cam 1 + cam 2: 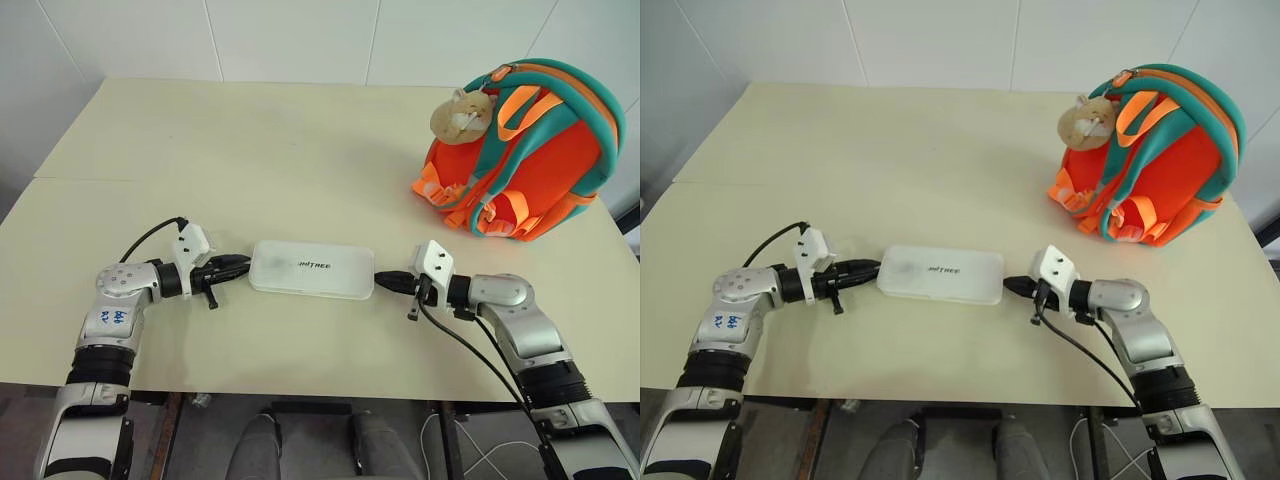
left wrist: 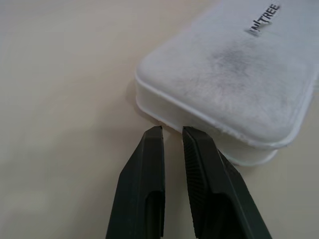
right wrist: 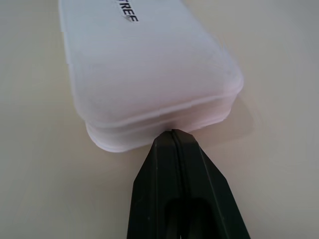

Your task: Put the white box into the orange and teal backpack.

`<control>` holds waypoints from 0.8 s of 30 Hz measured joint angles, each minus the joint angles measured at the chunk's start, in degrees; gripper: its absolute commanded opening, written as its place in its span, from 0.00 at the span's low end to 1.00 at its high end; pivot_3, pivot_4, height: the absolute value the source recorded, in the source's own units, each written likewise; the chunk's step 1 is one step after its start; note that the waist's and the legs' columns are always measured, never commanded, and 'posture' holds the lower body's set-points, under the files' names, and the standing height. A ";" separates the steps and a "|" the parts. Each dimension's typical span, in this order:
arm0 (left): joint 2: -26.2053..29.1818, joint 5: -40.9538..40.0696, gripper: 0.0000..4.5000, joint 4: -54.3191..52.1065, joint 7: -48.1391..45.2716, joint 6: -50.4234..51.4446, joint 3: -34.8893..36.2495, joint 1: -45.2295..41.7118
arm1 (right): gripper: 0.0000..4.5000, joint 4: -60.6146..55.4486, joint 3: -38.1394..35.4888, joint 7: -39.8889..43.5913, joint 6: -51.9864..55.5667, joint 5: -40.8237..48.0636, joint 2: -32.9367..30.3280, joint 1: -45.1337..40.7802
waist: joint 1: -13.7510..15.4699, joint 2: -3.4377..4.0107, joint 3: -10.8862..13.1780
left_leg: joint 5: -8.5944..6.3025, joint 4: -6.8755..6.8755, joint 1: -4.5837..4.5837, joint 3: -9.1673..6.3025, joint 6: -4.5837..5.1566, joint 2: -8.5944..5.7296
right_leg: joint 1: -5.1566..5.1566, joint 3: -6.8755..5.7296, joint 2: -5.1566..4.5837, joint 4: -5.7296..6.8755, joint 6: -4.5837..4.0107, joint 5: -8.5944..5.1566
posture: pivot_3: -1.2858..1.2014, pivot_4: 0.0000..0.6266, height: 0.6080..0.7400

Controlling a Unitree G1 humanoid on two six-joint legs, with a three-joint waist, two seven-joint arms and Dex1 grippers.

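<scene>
The white box [image 1: 312, 268] lies flat on the cream table [image 1: 250, 150] near its front edge, dark lettering facing up. My left gripper [image 1: 243, 264] is shut, and its tips [image 2: 172, 132] meet the box's left short end low on the rim. My right gripper [image 1: 380, 280] is shut too, with its tip [image 3: 173, 133] pressed against the seam of the box's right short end. Neither gripper holds anything between its fingers. The orange and teal backpack [image 1: 540, 150] stands at the table's far right. A tan plush charm [image 1: 462, 115] hangs on its upper left side.
A seam [image 1: 70, 180] runs across the tabletop on the left. A white tiled wall [image 1: 300, 40] rises behind the table. Bare tabletop [image 1: 400, 190] stretches between the box and the backpack. Black cables [image 1: 470, 350] trail from both wrists.
</scene>
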 measured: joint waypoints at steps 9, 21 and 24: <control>0.00 -1.57 0.15 -11.76 2.68 7.34 0.61 6.60 | 0.01 2.68 -0.42 2.20 -1.23 -0.53 -0.78 -0.97 | -0.09 0.00 0.00 | 0.00 0.00 0.01 0.00 0.00 0.00 | 0.01 0.01 0.00 0.01 0.00 0.00 | 0.52 0.24 1.00; -0.93 -1.59 0.15 -12.36 5.52 7.84 0.99 6.84 | 0.01 -2.54 -0.20 5.82 4.04 0.04 -2.86 0.68 | 0.01 0.00 0.00 | 0.00 -0.01 0.00 0.00 0.00 -0.01 | 0.01 0.01 -0.01 -0.04 0.00 0.00 | 0.52 0.24 1.00; -1.02 -1.59 0.15 -12.36 5.53 7.85 0.73 6.85 | 0.01 -3.21 -0.17 6.15 4.50 -0.04 -3.39 1.06 | -0.04 0.00 0.00 | 0.00 0.00 0.01 0.01 0.00 -0.01 | 0.03 0.01 -0.01 -0.04 0.00 0.00 | 0.52 0.24 1.00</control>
